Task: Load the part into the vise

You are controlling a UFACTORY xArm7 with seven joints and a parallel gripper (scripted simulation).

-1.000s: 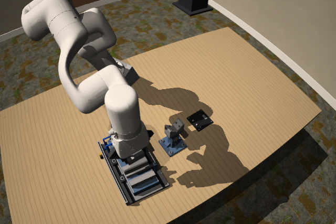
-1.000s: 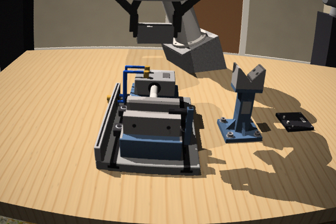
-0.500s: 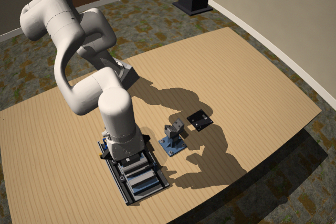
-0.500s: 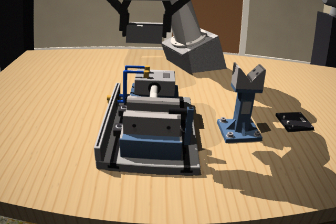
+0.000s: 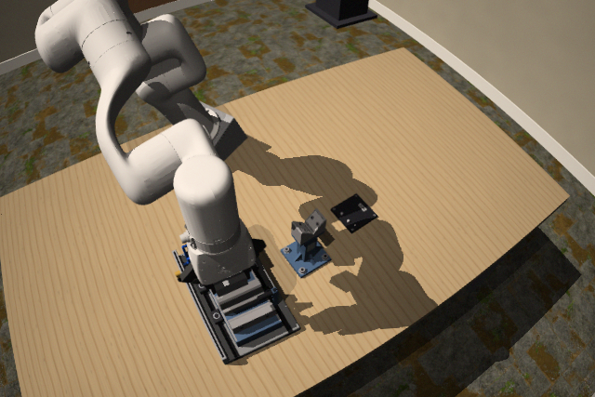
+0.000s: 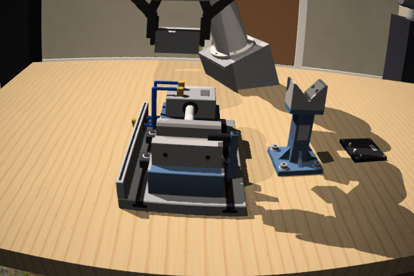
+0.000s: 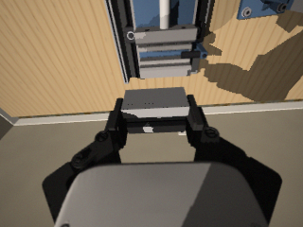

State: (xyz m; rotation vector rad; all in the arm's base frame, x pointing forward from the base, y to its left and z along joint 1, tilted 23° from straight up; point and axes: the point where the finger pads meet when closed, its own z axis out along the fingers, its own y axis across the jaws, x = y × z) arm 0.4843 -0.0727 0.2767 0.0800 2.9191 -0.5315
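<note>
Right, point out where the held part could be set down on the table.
Bare wood lies left of the vise, along the near table edge, and beyond the infeed plate. It is tight between the vise and the V-block.

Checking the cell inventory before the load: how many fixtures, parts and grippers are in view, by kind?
Vise: 1
V-block: 1
Infeed plate: 1
Part, held above the vise: 1
Gripper, shut on the part: 1
Total: 5
</note>
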